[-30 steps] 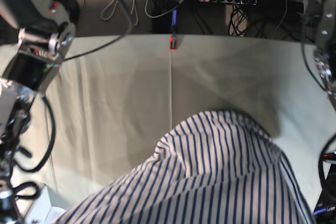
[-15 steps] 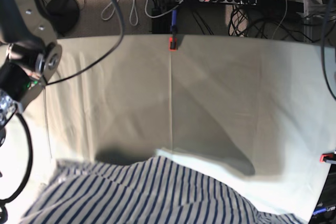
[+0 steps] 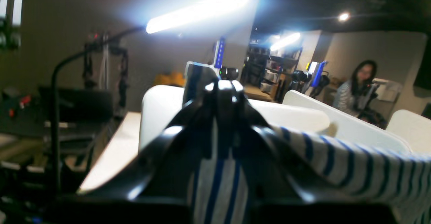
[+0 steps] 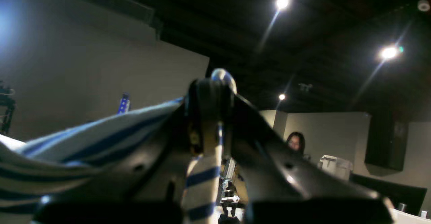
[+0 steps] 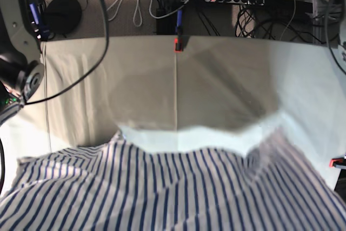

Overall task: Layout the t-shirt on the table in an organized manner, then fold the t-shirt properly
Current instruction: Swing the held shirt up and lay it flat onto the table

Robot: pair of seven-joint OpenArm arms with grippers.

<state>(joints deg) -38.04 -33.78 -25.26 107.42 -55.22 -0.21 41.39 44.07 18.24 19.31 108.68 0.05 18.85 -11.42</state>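
Both grippers' fingers (image 3: 222, 92) clamp t-shirt (image 5: 173, 187) above table (image 5: 216, 79).

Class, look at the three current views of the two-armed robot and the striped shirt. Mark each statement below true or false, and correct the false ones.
1. The left claw is shut on the t-shirt. True.
2. The right claw is open and empty. False: it pinches striped fabric.
3. The t-shirt has red stripes. False: they are blue.
4. The t-shirt covers the near part of the table in the base view. True.
5. The t-shirt is folded small. False: it is spread wide.
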